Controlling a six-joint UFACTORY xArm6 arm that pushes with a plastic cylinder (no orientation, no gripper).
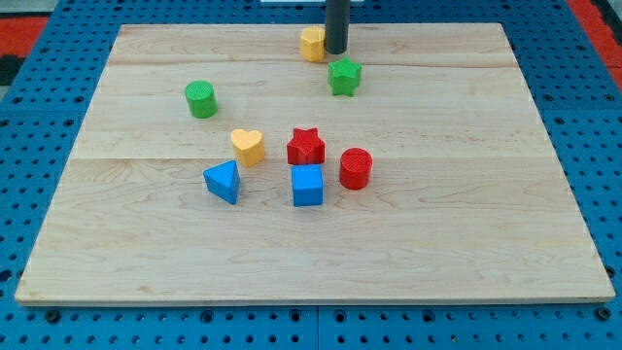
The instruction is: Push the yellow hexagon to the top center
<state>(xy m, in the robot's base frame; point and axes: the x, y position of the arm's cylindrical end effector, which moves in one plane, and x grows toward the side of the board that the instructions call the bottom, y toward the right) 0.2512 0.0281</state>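
Pale wooden board (466, 233) lies on a blue pegboard surface (29, 117), and I count eight blocks on it: two yellow, two green, two red, two blue; each colour comes in two different shapes. Yellow hexagon (312, 44) sits at the view's top, close to the centre of the board's far edge; it looks squat and faceted, its right side partly hidden behind my rod. I see my tip (335, 51) touching or just beside the hexagon's right flank; I carry no jaws, only the plain dark rod, which holds nothing. Green star (344, 76) stands just below and right of my tip, near but apart from the hexagon; green cylinder (201, 99) sits well off toward the view's left. Lower down, near the middle, I see a cluster: yellow heart (248, 147), red star (305, 147), red cylinder (356, 168), blue cube (307, 185) just below the red star, and blue triangular block (223, 181) below the heart; all of these lie well apart from the hexagon.
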